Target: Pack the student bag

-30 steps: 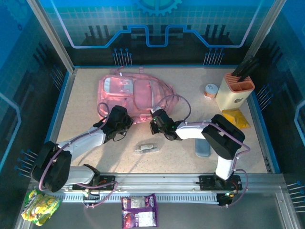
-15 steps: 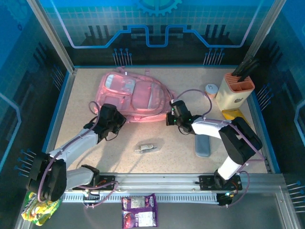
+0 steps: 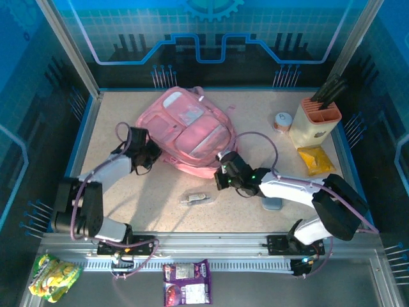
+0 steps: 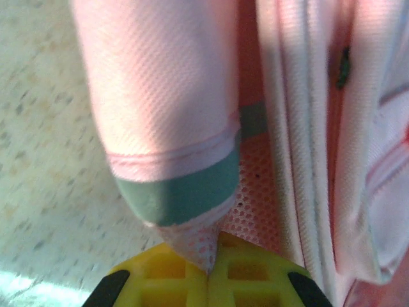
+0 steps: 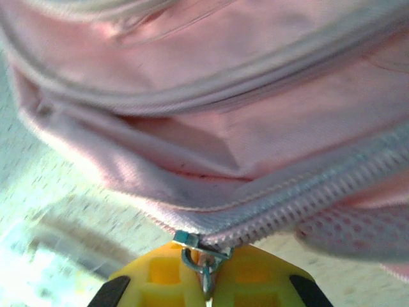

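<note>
This looks like the zip being opened, and it wants two things: the left hand [image 3: 142,153], clamped on the mesh tip of a strap end [image 4: 172,160], anchoring the fabric taut; the right hand [image 3: 223,176], closed on the zip pull [image 5: 203,252], drawing along the line of the teeth rather than upward, or the soft cloth may bunch; the student bag [image 3: 192,131] lies flat on the tabletop [image 3: 255,109] toward the far middle, between the two hands, its left flank at one, its near edge at the other
</note>
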Action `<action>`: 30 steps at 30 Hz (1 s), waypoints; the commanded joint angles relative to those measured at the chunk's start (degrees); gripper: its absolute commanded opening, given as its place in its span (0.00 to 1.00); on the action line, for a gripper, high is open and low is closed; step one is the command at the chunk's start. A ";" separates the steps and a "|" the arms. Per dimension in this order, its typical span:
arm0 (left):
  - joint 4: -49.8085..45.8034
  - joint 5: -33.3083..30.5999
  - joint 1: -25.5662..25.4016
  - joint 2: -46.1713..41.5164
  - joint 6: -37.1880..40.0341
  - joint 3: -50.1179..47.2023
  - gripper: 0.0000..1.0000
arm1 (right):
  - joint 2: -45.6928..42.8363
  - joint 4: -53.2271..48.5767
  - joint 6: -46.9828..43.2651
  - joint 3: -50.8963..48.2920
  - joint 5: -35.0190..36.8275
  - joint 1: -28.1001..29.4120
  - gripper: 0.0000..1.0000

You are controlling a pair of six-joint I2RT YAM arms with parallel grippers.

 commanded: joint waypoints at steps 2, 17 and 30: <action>5.82 4.18 0.59 5.39 4.29 8.24 0.06 | 4.34 -1.11 2.34 5.08 0.13 4.77 0.00; 11.01 7.49 -10.44 -11.50 -17.57 -13.51 0.71 | 9.18 -2.53 4.52 8.38 -0.28 5.26 0.00; 28.75 5.54 -23.73 -5.08 -32.39 -16.88 0.51 | 9.70 -2.33 3.68 9.87 0.34 6.17 0.00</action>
